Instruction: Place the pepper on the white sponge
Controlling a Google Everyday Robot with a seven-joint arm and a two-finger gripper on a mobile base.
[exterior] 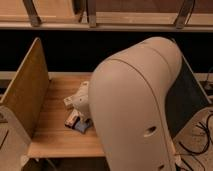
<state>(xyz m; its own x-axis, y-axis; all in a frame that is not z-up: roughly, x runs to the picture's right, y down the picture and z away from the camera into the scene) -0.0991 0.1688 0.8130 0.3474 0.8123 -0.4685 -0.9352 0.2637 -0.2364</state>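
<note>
My gripper hangs low over the wooden table, left of middle, at the end of the cream wrist. A small dark bluish thing lies on the table right under it; I cannot tell what it is. The pepper and the white sponge do not show. My large cream arm fills the middle and right of the view and hides most of the table.
A tall wooden side panel stands along the table's left edge. A dark panel stands at the right, behind the arm. A shelf rail runs across the top. Cables lie on the floor at the right.
</note>
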